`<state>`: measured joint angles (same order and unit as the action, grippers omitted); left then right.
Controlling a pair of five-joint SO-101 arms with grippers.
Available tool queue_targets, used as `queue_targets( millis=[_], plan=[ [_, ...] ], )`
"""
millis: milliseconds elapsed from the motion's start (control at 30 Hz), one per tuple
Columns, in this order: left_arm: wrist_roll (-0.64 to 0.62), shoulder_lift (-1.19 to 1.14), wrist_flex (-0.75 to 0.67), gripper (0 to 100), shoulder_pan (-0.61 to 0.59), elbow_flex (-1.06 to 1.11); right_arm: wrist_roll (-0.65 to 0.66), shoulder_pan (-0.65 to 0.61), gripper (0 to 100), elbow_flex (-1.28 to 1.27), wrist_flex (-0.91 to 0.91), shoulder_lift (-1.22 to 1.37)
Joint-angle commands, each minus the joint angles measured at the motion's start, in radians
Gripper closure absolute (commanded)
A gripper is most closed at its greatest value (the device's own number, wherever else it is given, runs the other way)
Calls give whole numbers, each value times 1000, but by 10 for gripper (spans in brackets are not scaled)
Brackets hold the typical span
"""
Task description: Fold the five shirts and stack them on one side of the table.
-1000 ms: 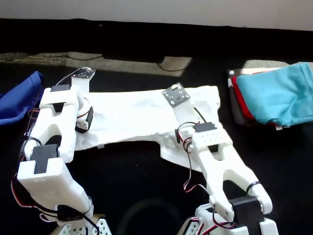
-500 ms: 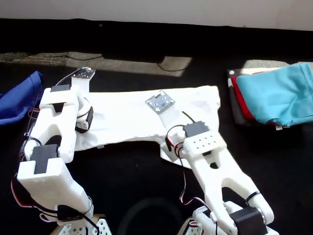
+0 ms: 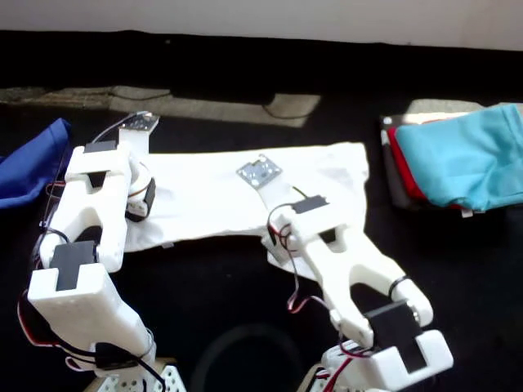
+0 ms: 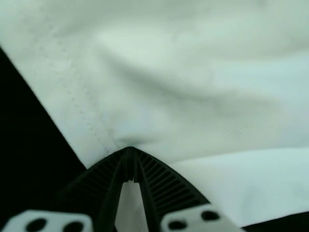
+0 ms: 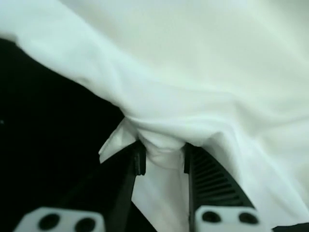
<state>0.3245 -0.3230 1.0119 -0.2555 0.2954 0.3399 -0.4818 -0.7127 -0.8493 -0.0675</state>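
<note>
Worktop (image 3: 204,278): black, matte, running back to a pale wall (image 3: 261,16), with a sunlit strip (image 3: 204,106) across its far part. White shirt (image 3: 204,192): spread lengthwise over the middle of the worktop, rumpled, its near edge uneven. Blue shirt (image 3: 29,167): loose heap at the left edge, apart from the white one. Stack at the right edge: teal shirt (image 3: 466,163) on top, red shirt (image 3: 406,175) showing beneath it, a darker layer under that which cannot be made out. Left arm (image 3: 90,220): stands over the left end of the white shirt. Left gripper (image 4: 129,150): jaws clenched, tips nearly meeting, pinching a fold of the white cloth just beside a stitched hem; black worktop shows past that hem. Right arm (image 3: 343,261): stretches over the near edge of the white shirt, right of its middle. Right gripper (image 5: 163,150): jaws slightly apart, around a bunched tuck of white cloth, not yet closed on it, the fabric draping away on both sides, a small corner hanging loose against the dark worktop.
</note>
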Motion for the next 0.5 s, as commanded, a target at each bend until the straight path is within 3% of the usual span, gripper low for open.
queue_targets(
  millis=[0,167,467],
  plan=[
    [-5,-2,-46,990,10,1,-9,-2,888,61,5,12],
    [-5,-2,-46,990,10,1,-9,-2,995,56,4,-30],
    [-5,-2,-46,990,10,1,-2,59,991,62,-151,-272]
  ],
)
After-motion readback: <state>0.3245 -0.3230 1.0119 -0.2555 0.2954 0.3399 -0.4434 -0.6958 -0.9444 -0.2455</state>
